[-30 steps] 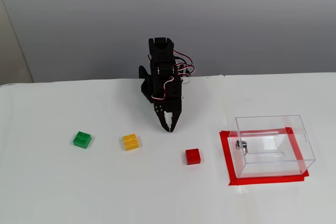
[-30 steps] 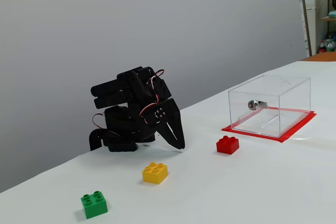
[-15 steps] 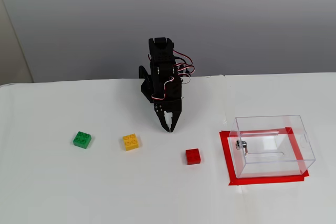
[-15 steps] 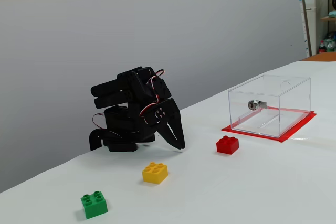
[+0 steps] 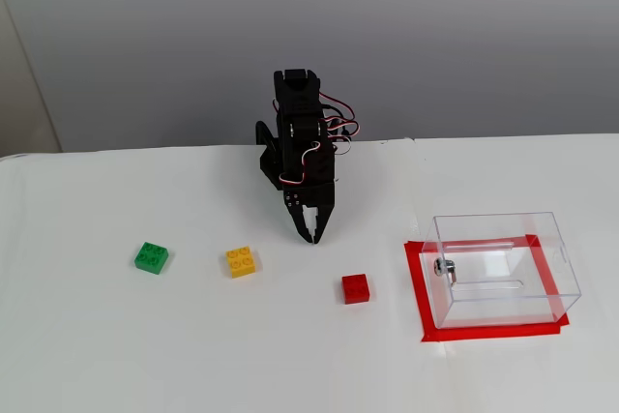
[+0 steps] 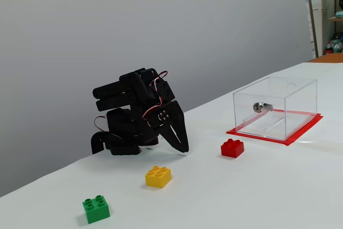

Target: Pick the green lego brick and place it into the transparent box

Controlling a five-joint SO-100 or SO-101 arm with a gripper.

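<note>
Approach is the step in hand, as I judge it, for nothing has been picked up. The claw [image 5: 311,234] hangs folded low in front of the arm's base, tips down toward the white table [image 5: 97,355], with both fingers pressed together and nothing between them; the side-on fixed view shows the same closed tips [image 6: 184,148].

The green lego brick [image 5: 151,257] lies on the table well apart from the claw, to its left in the front fixed view and a little nearer the camera. The yellow brick [image 5: 241,261] sits between brick and claw, closer to the claw. The red brick [image 5: 355,288] lies just right of the claw and nearer the camera. The transparent box [image 5: 503,268] stands further right on a red tape frame [image 5: 418,287], empty, with a small metal knob [image 5: 444,267] on its left wall.

The next move likely calls for swinging left past the yellow brick, opening the fingers and lowering over the green one squarely.

No brand, label or writing can be read on the arm, bricks or box.
</note>
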